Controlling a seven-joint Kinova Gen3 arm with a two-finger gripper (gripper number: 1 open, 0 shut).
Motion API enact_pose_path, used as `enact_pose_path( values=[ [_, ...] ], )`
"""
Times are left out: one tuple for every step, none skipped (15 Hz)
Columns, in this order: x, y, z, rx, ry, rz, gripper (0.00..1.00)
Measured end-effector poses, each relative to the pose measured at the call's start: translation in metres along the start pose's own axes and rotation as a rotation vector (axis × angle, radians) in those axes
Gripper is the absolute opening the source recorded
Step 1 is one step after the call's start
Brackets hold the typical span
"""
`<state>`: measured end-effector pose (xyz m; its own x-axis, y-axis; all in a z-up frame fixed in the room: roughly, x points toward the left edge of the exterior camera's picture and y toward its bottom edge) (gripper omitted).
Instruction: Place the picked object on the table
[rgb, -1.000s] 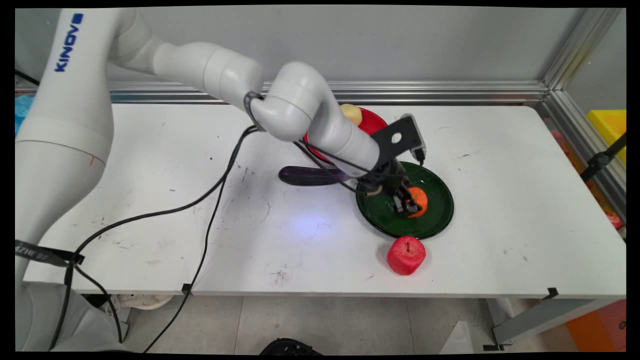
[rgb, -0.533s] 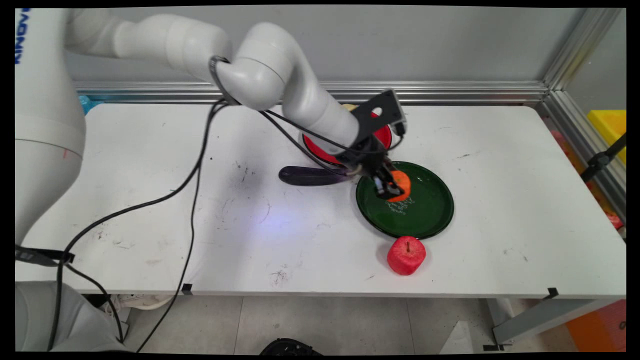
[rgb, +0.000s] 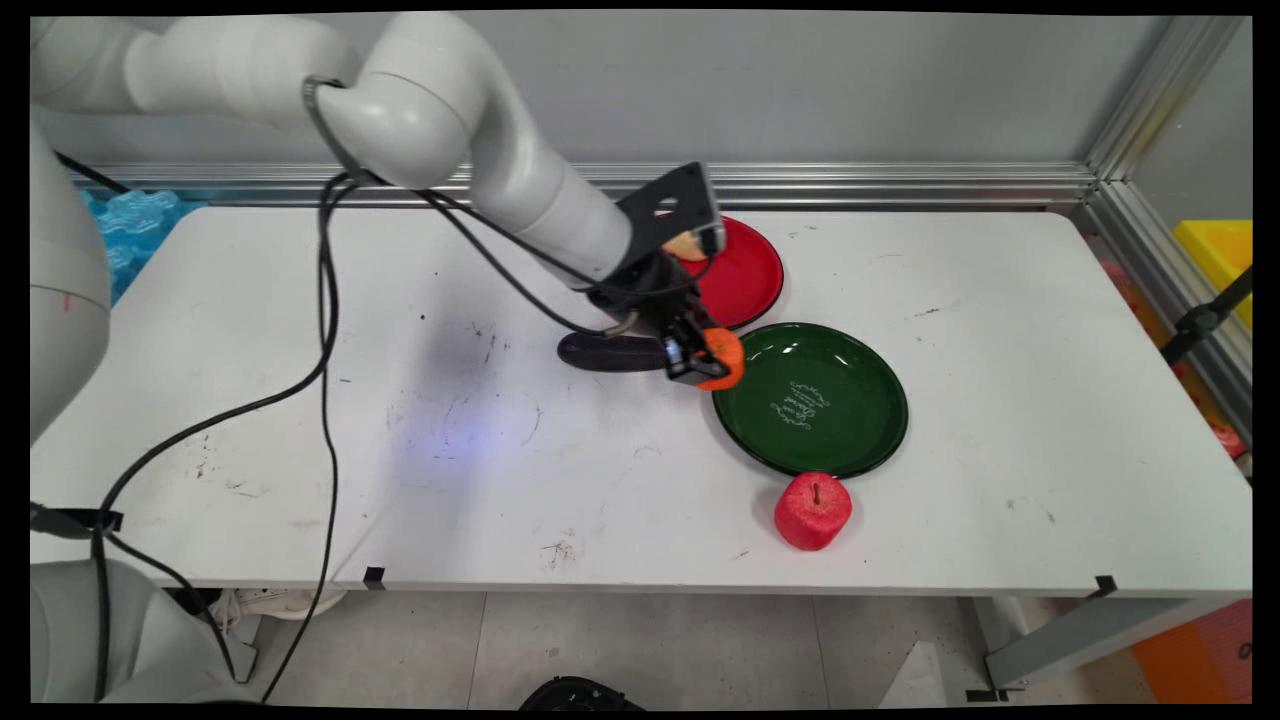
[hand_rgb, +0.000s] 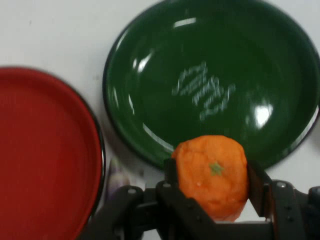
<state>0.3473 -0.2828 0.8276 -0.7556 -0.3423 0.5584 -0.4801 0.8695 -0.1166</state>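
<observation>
Gripper (hand_rgb: 212, 187) clamped on orange (hand_rgb: 212, 175), raised, just off green plate (hand_rgb: 150, 90) rim, red plate (hand_rgb: 45, 165) beside. Could slip: rounded fruit, narrow pinch at its sides.

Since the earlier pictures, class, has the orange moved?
Yes. Clamped in the pincer, the orange has left the middle of the green plate and now hangs off its left rim, towards the dark purple thing.

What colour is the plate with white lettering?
Dark green plate; clearest in the hand view.
</observation>
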Motion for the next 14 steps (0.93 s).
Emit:
enact_pose_path(
  values=[
    [-0.007, -0.001, -0.005, 0.002, -0.009, 0.000, 0.00],
    [-0.015, -0.001, -0.010, 0.003, -0.019, 0.000, 0.00],
    [-0.022, -0.001, -0.015, 0.004, -0.029, 0.000, 0.00],
    [-0.028, -0.001, -0.018, 0.004, -0.036, 0.000, 0.00],
    [-0.035, -0.001, -0.022, 0.003, -0.045, 0.001, 0.00],
    [-0.042, -0.001, -0.024, 0.004, -0.051, 0.000, 0.00],
    [-0.048, 0.000, -0.027, 0.004, -0.057, 0.000, 0.00],
    [-0.054, 0.000, -0.029, 0.005, -0.062, -0.002, 0.00],
    [-0.060, 0.001, -0.030, 0.007, -0.065, -0.005, 0.00],
    [-0.065, 0.001, -0.031, 0.009, -0.066, -0.009, 0.00],
    [-0.068, 0.001, -0.032, 0.011, -0.067, -0.011, 0.00],
    [-0.072, 0.001, -0.032, 0.014, -0.066, -0.015, 0.00],
    [-0.076, 0.001, -0.032, 0.017, -0.065, -0.019, 0.00],
    [-0.080, 0.002, -0.031, 0.019, -0.062, -0.024, 0.00]
  ],
)
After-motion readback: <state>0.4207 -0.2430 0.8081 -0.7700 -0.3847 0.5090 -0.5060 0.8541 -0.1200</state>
